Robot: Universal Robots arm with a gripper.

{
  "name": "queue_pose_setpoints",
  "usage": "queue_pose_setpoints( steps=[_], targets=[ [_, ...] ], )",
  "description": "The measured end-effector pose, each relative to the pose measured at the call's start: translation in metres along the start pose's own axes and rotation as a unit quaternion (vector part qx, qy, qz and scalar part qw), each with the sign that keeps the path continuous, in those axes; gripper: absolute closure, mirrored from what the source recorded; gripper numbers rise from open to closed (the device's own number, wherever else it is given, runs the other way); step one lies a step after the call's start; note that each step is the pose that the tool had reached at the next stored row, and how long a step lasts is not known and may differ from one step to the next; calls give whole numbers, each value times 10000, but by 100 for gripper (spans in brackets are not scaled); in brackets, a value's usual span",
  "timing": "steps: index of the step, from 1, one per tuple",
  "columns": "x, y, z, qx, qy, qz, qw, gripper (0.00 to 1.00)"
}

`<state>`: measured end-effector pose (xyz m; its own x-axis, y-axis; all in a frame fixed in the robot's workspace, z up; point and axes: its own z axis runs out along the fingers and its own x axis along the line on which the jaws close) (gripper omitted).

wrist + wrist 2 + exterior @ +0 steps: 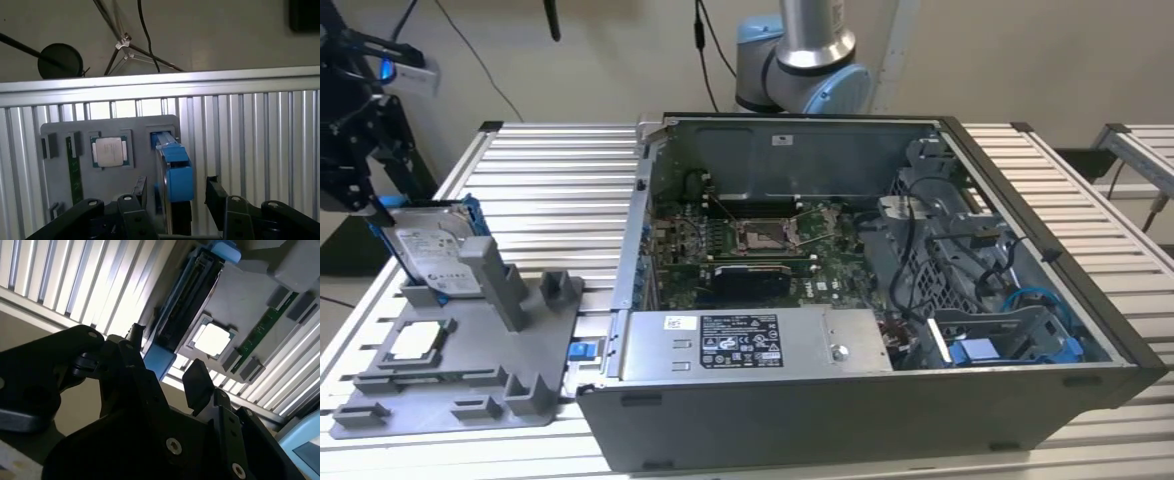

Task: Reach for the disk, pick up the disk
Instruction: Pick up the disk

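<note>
Disk (434, 250): on edge in grey fixture (454, 390), exterior view's far left; gripper (175, 190) above it, spread wide, empty, fingers (214, 192) flanking the blue-framed edge; advised: stay centred, lower squarely, close on flat faces; computer case (881, 300) rightward, apart.

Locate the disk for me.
The disk stands on edge in the gray fixture at the exterior view's left, beside the computer case, under the gripper.
</note>
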<state>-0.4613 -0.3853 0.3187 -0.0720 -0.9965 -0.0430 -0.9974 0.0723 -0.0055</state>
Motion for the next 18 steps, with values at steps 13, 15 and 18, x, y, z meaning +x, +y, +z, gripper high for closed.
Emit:
queue_pose_setpoints(
  steps=[13,15,18],
  targets=[
    [-8,4,238,-3,-1,-69,10000,0],
    [-8,5,265,-3,-2,-69,10000,0],
    [-8,5,268,-4,-6,-69,10000,0]
  ],
)
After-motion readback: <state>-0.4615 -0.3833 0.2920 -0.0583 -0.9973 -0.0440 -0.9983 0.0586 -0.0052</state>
